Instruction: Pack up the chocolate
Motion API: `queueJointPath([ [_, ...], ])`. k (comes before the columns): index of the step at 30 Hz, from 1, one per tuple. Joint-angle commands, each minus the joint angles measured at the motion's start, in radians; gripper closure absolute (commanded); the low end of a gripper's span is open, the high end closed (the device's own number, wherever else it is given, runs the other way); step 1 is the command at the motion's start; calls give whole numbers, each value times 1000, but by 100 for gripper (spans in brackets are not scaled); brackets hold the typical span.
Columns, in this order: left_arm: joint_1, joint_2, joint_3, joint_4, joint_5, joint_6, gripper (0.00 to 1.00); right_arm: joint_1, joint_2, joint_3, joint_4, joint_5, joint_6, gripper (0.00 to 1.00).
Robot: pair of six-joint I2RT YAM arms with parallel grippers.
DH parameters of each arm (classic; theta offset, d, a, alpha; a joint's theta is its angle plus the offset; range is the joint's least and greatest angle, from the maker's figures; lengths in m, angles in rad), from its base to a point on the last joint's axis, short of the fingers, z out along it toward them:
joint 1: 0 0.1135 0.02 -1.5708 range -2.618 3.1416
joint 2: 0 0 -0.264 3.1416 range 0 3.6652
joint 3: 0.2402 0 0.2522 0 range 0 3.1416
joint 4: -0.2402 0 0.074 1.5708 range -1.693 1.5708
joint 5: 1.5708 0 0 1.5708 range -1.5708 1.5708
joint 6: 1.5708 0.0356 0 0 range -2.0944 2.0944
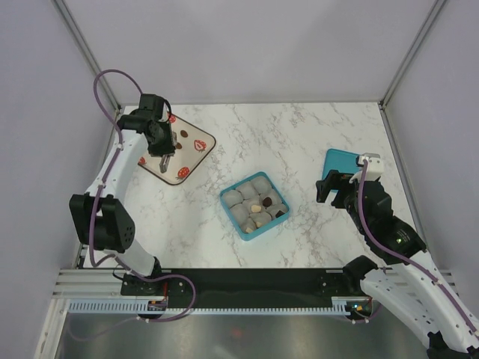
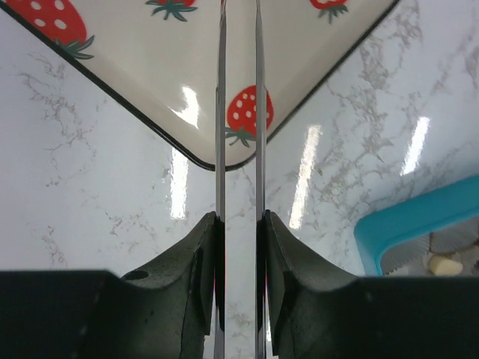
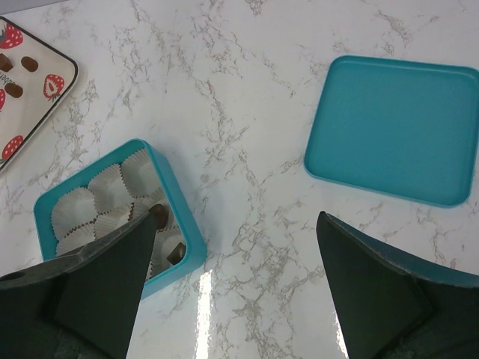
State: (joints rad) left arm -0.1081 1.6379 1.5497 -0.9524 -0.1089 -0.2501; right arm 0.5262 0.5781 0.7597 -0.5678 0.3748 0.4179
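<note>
Small chocolate pieces [image 1: 184,134] lie on the strawberry-print tray [image 1: 193,158] at the far left. Others sit in the paper cups of the open teal box [image 1: 231,197]: a cream piece [image 1: 256,208], and brown ones show in the right wrist view [image 3: 159,215]. My left gripper [image 1: 166,163] hovers above the tray's near corner [image 2: 150,60]. Its thin blades [image 2: 221,112] stand a narrow gap apart, nothing shows between them, and their tips run out of frame. My right gripper [image 1: 329,187] is wide open and empty [image 3: 238,218] beside the box [image 3: 177,206].
The teal lid [image 1: 340,161] lies flat at the right, just beyond my right gripper, and shows in the right wrist view [image 3: 397,123]. A corner of the box [image 2: 419,217] with a cream piece [image 2: 447,264] shows in the left wrist view. Grey walls close in the marble table.
</note>
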Motion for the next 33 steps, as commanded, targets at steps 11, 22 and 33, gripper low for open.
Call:
queueJointPath([
  [11, -436, -315, -157, -161, 138, 0, 71, 1, 3, 52, -12, 46, -16, 3],
  [22, -579, -382, -177, -261, 206, -8, 72, 0, 5, 56, -15, 24, 1, 3],
  [33, -686, -343, -191, -307, 218, -23, 72, 0, -12, 52, -24, 19, 7, 3],
])
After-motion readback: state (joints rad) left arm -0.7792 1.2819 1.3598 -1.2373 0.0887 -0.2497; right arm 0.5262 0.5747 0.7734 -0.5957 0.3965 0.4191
